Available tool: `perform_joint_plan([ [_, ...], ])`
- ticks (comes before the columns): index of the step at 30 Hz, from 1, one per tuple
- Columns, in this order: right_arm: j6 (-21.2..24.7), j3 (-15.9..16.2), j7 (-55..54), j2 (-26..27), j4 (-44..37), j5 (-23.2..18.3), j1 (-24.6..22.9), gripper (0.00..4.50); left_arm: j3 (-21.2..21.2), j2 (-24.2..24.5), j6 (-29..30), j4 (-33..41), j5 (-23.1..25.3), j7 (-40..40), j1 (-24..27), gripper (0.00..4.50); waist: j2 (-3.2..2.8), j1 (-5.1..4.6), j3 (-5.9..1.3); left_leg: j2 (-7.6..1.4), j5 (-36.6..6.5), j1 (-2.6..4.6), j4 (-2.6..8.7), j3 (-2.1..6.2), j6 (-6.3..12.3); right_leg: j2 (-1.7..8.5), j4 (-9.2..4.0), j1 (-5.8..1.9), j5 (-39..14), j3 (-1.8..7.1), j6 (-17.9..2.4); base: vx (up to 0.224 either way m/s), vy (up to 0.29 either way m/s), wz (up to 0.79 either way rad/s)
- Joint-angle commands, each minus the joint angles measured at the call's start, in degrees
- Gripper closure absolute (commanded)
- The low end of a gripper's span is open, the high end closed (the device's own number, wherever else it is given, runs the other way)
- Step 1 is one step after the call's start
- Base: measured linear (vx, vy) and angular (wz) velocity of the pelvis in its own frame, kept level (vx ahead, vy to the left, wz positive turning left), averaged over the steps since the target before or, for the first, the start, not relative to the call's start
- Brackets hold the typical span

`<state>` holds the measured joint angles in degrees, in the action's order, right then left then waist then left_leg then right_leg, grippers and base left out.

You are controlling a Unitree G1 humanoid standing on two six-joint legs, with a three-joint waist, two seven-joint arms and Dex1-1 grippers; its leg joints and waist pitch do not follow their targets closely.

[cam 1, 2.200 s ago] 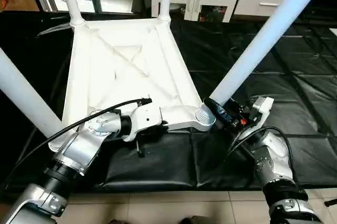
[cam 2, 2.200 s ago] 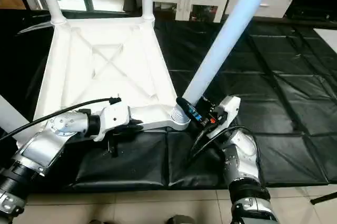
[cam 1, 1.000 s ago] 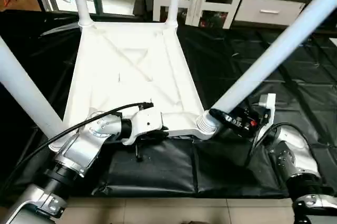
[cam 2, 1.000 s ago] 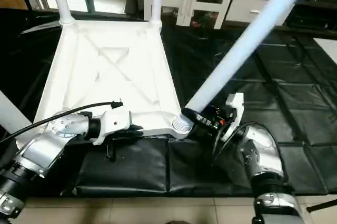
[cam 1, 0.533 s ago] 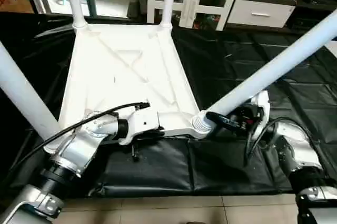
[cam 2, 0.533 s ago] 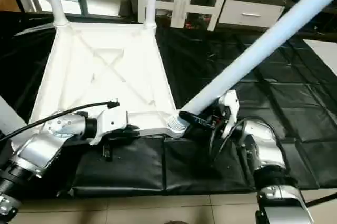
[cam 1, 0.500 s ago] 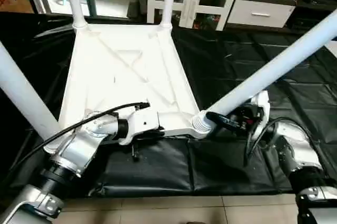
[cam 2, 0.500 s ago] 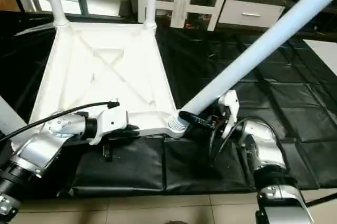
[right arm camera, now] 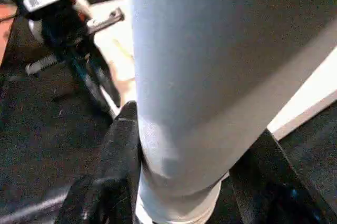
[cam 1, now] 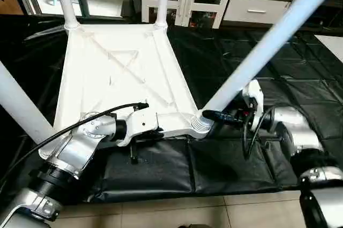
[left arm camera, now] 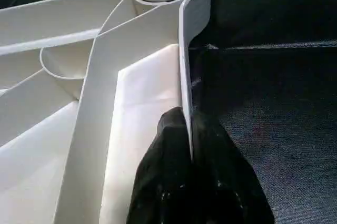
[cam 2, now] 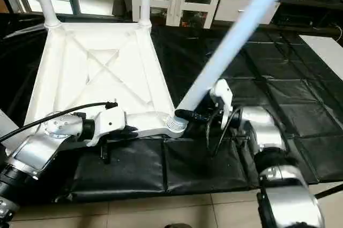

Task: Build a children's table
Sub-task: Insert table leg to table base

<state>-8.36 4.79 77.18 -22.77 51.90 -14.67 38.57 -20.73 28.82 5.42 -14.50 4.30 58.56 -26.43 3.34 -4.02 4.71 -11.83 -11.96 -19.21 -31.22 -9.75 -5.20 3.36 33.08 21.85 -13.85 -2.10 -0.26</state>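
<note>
The upturned table top (cam 1: 120, 73) fills the frame's centre-left. The left gripper (left arm camera: 189, 145) pinches its near rim. The right gripper (cam 1: 214, 114) clasps the leaning leg (cam 1: 262, 43), whose top is cut off upper right.

Four legs (cam 1: 270, 38) fenced the table top (cam 1: 120, 75) at its corners; open room lay between them above the ribs, and over the black mat (cam 1: 300, 73) beside.
</note>
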Motion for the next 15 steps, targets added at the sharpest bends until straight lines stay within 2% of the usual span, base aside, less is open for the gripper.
perform_joint_plan([
  [1, 1.8, 12.2, 2.9, 1.1, 8.3, 14.1, -5.9, 2.64, -2.2, -1.3, 0.2, 0.1, 1.3, -0.6, 0.5, 4.50, -1.03, -0.21, 1.09, -2.28, -30.4, -0.05, 5.18, 1.12, -0.11, 4.09, -5.99, 1.82, -29.0, 2.78, -8.3, 0.000, 0.000, 0.00],
  [4, 1.5, 12.1, 4.1, 0.8, 7.8, 13.3, -6.2, 2.64, -2.0, -1.3, 0.4, 0.4, 1.4, -0.9, 0.8, 4.50, -0.97, -0.20, 1.05, -2.36, -31.0, 0.10, 5.23, 1.22, -0.13, 4.13, -6.11, 1.96, -30.2, 2.81, -7.8, 0.000, 0.000, 0.00],
  [6, -0.1, 10.9, 4.2, 0.0, 7.1, 12.2, -6.5, 2.64, -1.9, -1.0, 0.4, 0.4, 1.6, -0.9, 1.1, 4.50, -1.05, -0.22, 1.03, -2.39, -30.8, 0.06, 5.26, 1.19, -0.16, 4.10, -6.09, 1.94, -29.6, 2.83, -7.8, 0.000, 0.000, 0.00],
  [12, -0.6, 7.9, 5.8, -1.9, 5.0, 9.0, -7.5, 2.64, -2.0, -1.0, 0.3, 0.1, 1.9, -1.0, 1.1, 4.50, -1.06, -0.20, 0.87, -2.45, -29.6, 0.01, 5.25, 0.96, 0.07, 3.94, -5.96, 1.81, -27.1, 2.84, -8.5, 0.000, 0.000, 0.00],
  [13, 0.1, 7.8, 7.3, -2.5, 4.4, 8.9, -8.1, 2.64, -2.0, -1.1, 0.3, -0.1, 2.0, -1.1, 1.0, 4.50, -1.11, 0.01, 0.71, -2.49, -28.8, 0.24, 5.10, 0.67, 0.29, 3.85, -5.92, 1.87, -25.6, 2.96, -8.9, 0.000, 0.000, 0.00],
  [15, 0.6, 8.3, 8.2, -2.8, 4.3, 9.2, -8.5, 2.64, -2.1, -1.2, 0.2, -0.2, 2.0, -1.1, 1.0, 4.50, -1.07, 0.14, 0.61, -2.52, -27.2, 0.00, 5.11, 0.52, 0.54, 3.76, -5.69, 1.58, -23.3, 2.99, -9.5, 0.000, 0.000, 0.00],
])
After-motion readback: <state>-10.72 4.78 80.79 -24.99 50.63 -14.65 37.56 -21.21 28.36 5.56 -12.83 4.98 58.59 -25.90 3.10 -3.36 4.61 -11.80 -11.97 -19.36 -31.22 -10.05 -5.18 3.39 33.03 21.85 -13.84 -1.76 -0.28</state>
